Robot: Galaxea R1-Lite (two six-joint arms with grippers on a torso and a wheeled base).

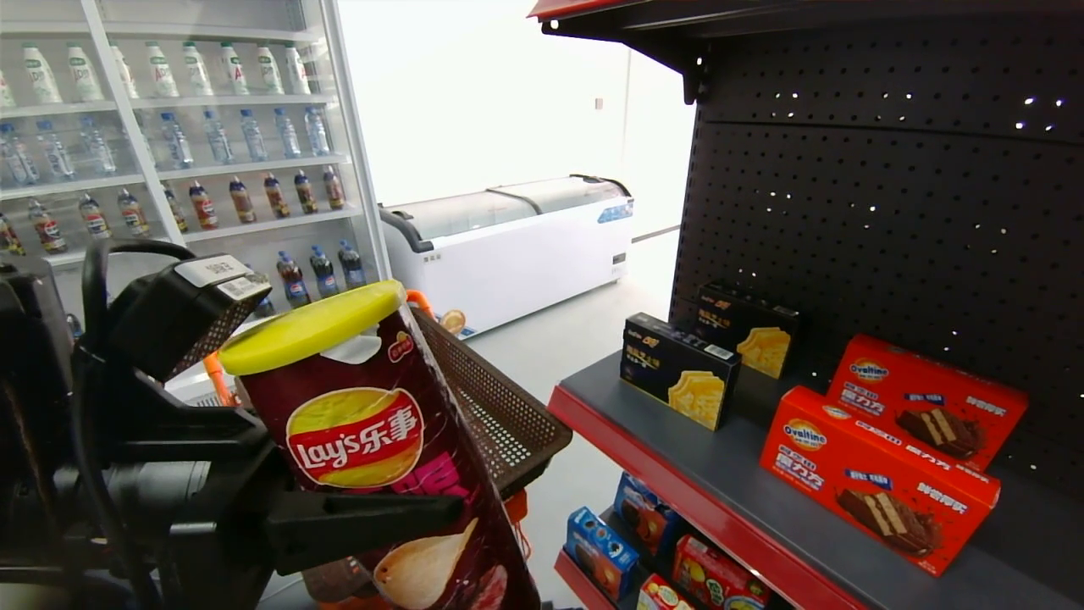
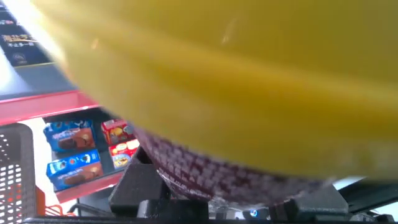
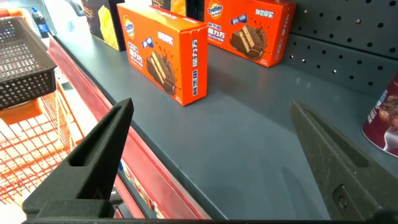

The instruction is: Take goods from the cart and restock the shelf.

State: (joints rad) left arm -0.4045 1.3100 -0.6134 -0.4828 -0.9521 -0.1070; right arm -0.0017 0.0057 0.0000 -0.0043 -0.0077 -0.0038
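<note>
A maroon chips can [image 1: 373,440] with a yellow lid [image 1: 309,326] is held upright, close in front of me at the left, with my left gripper [image 1: 373,508] shut on its body. In the left wrist view the lid [image 2: 236,81] looms large, with the can [image 2: 205,180] between the fingers [image 2: 140,190]. The brown cart basket [image 1: 500,407] is right behind the can. My right gripper [image 3: 211,174] hangs open above the grey shelf board [image 3: 249,143], nothing between its fingers. A second maroon can [image 3: 382,121] stands on that board beside it.
Orange boxes [image 1: 881,479] and black boxes [image 1: 677,368] stand on the shelf [image 1: 728,457] against the black pegboard [image 1: 889,195]. Blue and red packs [image 1: 601,551] fill the lower shelf. A drinks cooler [image 1: 169,135] and a chest freezer [image 1: 517,246] stand behind. The cart's orange frame [image 3: 37,149] lies beside the shelf's red edge.
</note>
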